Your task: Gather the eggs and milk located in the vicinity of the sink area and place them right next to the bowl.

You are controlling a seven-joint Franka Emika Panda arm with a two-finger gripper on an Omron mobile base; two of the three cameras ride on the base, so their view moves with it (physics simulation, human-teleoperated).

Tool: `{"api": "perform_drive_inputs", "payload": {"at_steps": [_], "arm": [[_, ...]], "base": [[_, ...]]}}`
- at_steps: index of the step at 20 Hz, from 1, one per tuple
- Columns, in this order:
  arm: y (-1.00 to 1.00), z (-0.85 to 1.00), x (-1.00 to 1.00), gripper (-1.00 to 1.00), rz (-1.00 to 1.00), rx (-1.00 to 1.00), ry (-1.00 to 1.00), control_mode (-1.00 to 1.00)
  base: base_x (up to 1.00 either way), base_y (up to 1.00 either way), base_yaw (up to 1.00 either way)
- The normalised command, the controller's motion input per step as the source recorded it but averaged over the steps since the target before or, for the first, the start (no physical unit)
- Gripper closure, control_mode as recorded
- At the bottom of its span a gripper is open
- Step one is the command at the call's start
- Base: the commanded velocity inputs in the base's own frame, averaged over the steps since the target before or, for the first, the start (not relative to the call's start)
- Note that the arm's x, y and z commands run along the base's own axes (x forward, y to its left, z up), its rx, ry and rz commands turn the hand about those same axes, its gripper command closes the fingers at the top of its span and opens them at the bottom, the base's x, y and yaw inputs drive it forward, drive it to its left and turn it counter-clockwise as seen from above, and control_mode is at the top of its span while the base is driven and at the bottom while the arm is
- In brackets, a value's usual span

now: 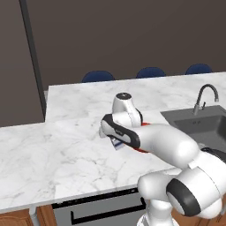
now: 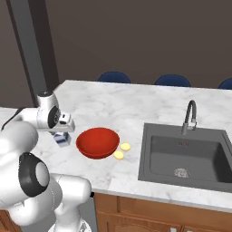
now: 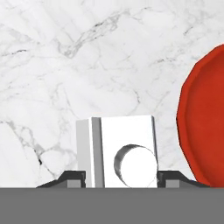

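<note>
Gripper: two dark fingertips of the gripper (image 3: 117, 177) flank the small white gable-topped milk carton (image 3: 117, 151); seemingly pinching it, contact hidden.
Milk: low at the white marble worktop (image 2: 136, 102), just beside the glossy red round bowl (image 2: 97, 142).
Eggs: two small pale-yellow eggs (image 2: 122, 151) beside the bowl's right side.
Sink: dark grey recessed sink (image 2: 186, 156), nothing left there.
Progress: nearly done; release remains.

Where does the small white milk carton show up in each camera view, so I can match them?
Left base view: small white milk carton at centre, mostly behind the arm.
Right base view: at left, below the tool.
Hand view: bottom centre, seen from above.
Shared landmark: glossy red bowl beside it.
</note>
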Motion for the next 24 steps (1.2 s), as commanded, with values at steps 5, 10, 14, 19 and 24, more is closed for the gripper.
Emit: {"api": "perform_drive_inputs", "payload": {"at_steps": [5,10,14,19,24], "arm": [[0.0,0.0,0.17,1.0,0.0,0.0,0.04,-1.0],[0.0,-0.08,0.23,1.0,0.0,0.0,0.04,-1.0],[0.0,-0.01,0.04,1.0,0.0,0.0,0.0,-1.0],[0.0,0.0,0.0,1.0,-0.01,0.0,0.0,-1.0],[-0.03,0.0,0.0,1.0,-0.04,0.0,0.0,-1.0]], "base": [[0.0,0.0,0.0],[0.0,0.0,0.0],[0.0,0.0,0.0],[0.0,0.0,0.0],[0.0,0.0,0.0]]}}
